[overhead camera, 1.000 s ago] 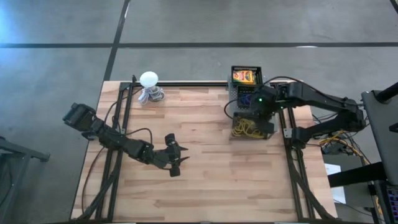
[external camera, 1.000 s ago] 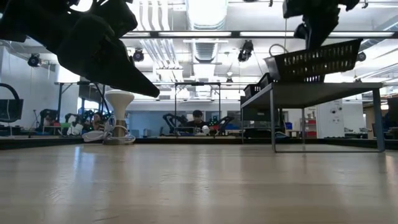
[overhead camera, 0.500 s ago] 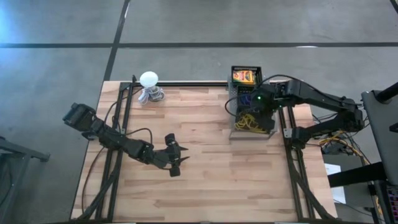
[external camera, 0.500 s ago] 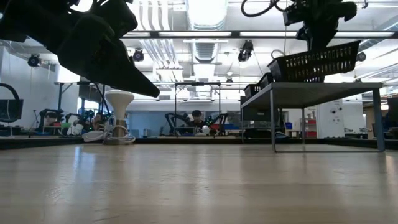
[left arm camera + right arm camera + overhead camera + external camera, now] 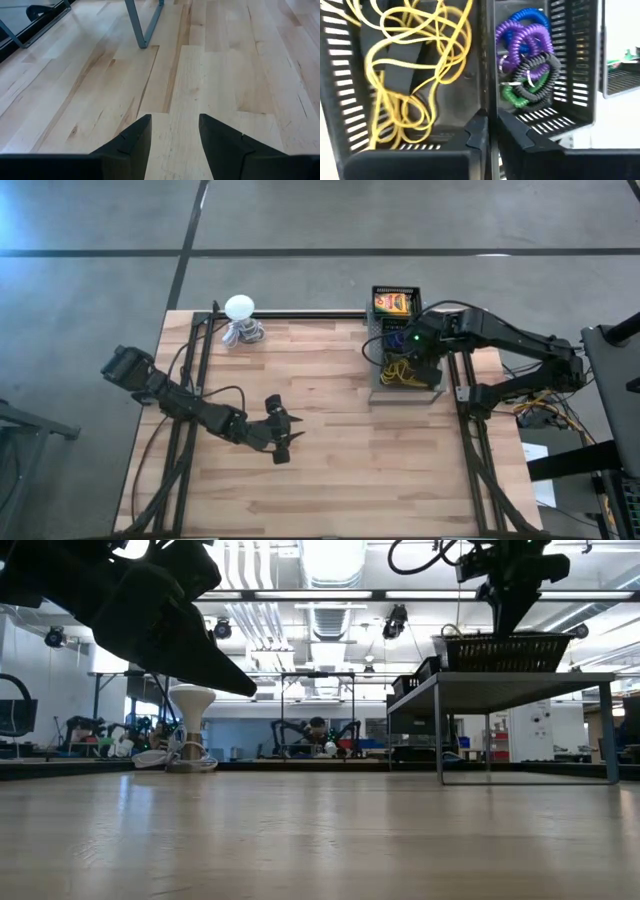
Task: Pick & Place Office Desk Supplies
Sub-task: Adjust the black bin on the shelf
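Observation:
A black mesh organizer [image 5: 405, 350] sits level on a grey raised shelf [image 5: 500, 680] at the table's far right. Its compartments hold yellow rubber bands [image 5: 410, 65], and blue, purple, green and black coiled rings [image 5: 525, 55]; a yellow-and-green box is in a separate black basket behind it. My right gripper [image 5: 491, 130] reaches down into the organizer, shut on the divider between the bands and the rings. My left gripper [image 5: 175, 135] hovers open over bare wood in the table's near left half, with nothing between its fingers. My right gripper has the organizer's upright divider wall [image 5: 488, 95] between its two fingers, one finger in the rubber-band compartment and one in the ring compartment. The fingers come steeply from above. The organizer rests level on the shelf.
A white ball-topped object on a plain tan pedestal [image 5: 240, 320] stands at the far left of the table, a pale cord coiled beside it. The shelf's legs [image 5: 438, 730] stand on the wood at the far right. Bare wood spreads across the middle and near side.
The organizer hung tilted from my right gripper, one end raised off the shelf. It has come down and now lies level on the shelf. My right gripper has tipped with it and shifted slightly toward the far edge.

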